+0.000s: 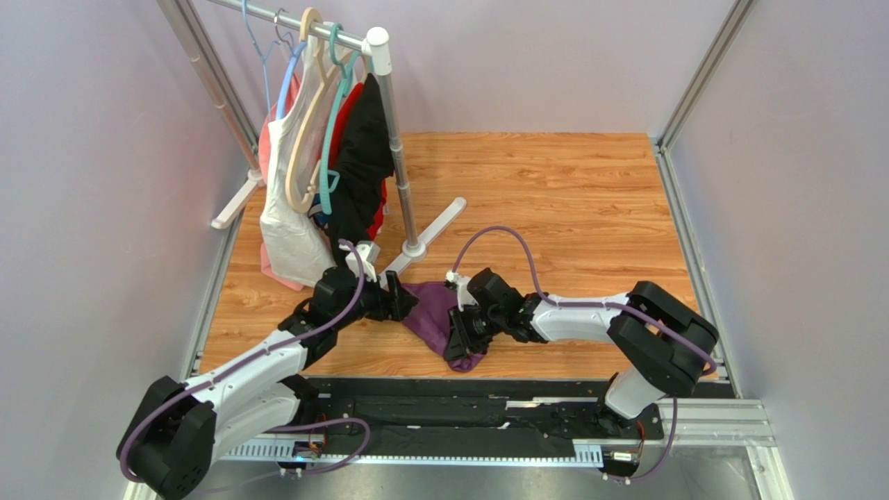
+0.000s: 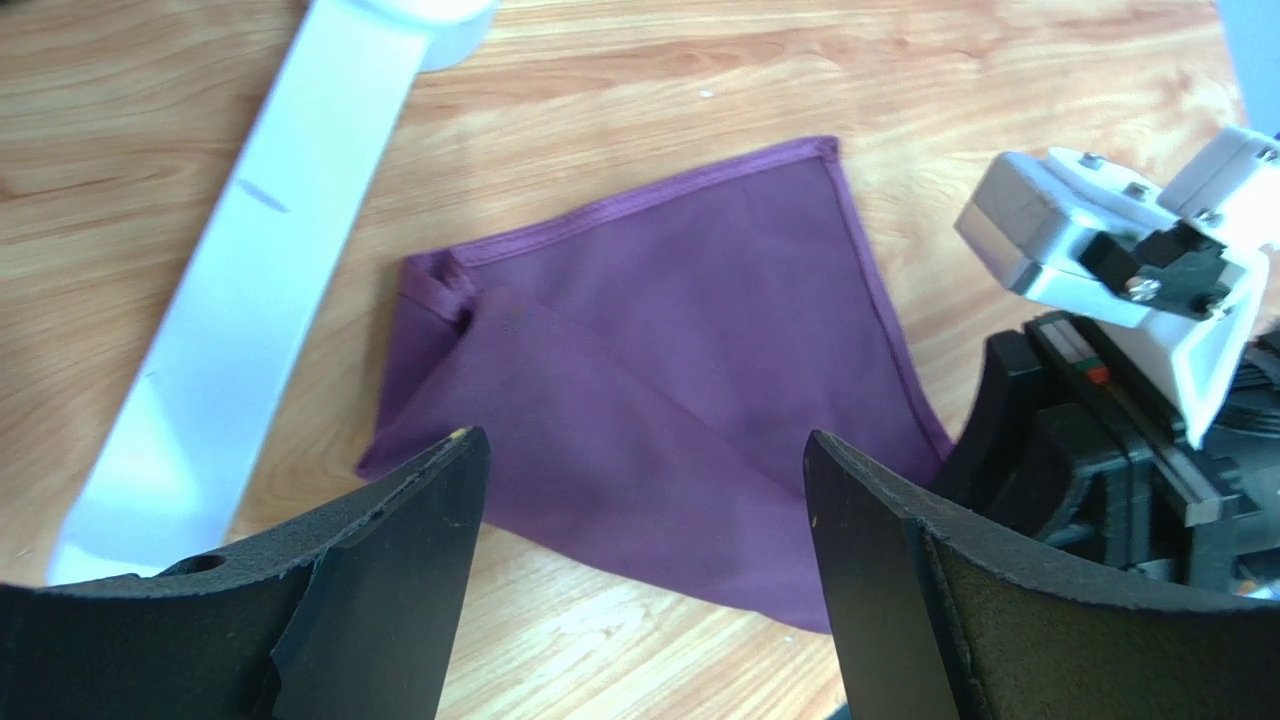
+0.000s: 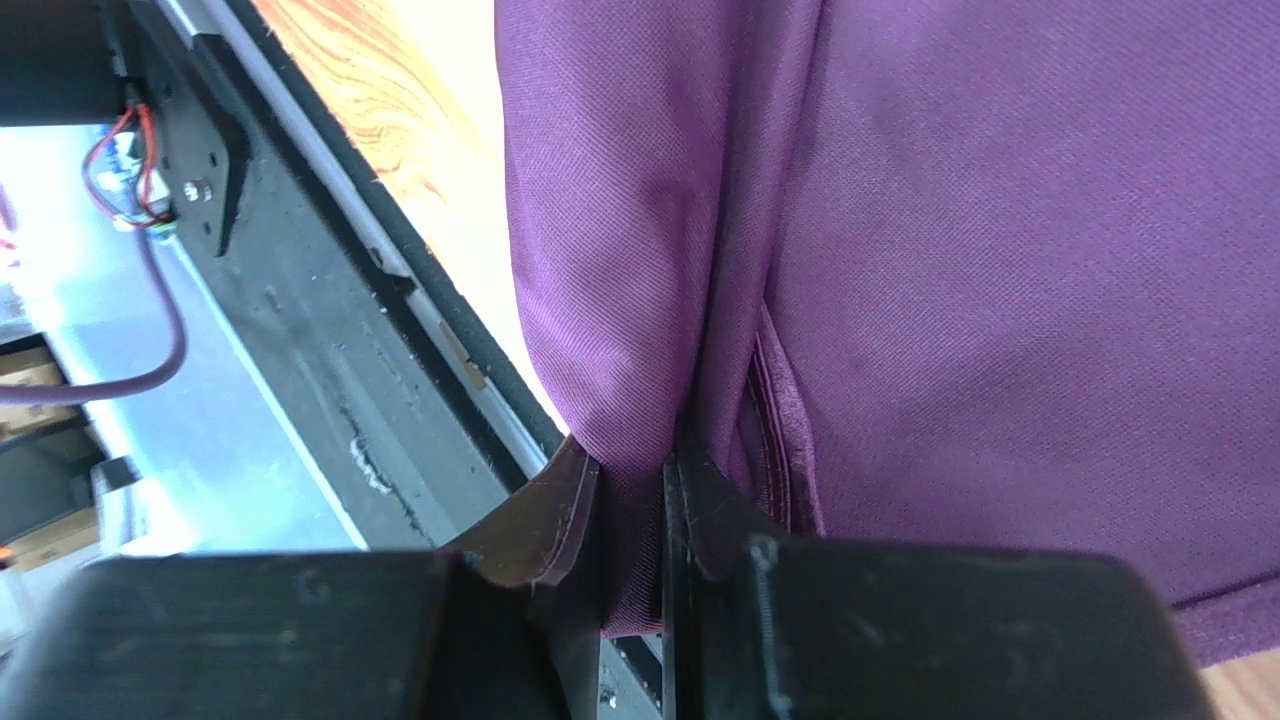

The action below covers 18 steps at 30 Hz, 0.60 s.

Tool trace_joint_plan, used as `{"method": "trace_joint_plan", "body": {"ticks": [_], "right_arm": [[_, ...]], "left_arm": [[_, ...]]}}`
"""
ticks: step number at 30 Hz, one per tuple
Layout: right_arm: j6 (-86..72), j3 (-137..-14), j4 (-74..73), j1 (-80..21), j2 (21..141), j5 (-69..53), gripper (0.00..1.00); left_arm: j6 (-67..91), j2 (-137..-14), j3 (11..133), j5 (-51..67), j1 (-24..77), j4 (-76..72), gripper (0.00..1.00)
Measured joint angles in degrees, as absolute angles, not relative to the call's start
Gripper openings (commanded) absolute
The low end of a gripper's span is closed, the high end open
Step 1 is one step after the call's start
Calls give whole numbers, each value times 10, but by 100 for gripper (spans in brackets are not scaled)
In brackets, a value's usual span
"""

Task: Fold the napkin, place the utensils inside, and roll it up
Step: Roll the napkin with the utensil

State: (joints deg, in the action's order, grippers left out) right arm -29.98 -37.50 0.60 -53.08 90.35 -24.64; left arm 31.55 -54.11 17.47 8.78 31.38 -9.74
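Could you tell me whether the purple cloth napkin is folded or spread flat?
Folded: the thin purple cloth napkin lies in overlapping layers, a bunched edge pinched in the right gripper.

Overhead view: even, diffuse light from above keeps the wooden table sharp throughout, with only soft shadows beneath the garments and the arms. Left wrist view: bright, with the napkin in focus, the white rack foot washed pale towards the top edge, and the left gripper's fingers dark and slightly soft. Right wrist view: the napkin's weave is crisp, but the strip of table beside it burns out to white, and the right gripper's fingers lie blurred in shadow.
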Motion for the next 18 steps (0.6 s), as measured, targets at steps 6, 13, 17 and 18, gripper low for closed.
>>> {"method": "trace_joint_plan", "body": {"ticks": [6, 13, 17, 18], "right_arm": [[-298, -364, 19, -498, 911, -305, 0], [-294, -359, 25, -475, 921, -347, 0], [-291, -359, 29, -463, 929, -369, 0], [-291, -359, 29, -461, 931, -374, 0]], "left_arm": [[316, -540, 175, 45, 314, -76, 84], [311, -569, 175, 29, 314, -87, 72], [304, -614, 176, 32, 314, -101, 63], [302, -628, 178, 34, 314, -105, 61]]}}
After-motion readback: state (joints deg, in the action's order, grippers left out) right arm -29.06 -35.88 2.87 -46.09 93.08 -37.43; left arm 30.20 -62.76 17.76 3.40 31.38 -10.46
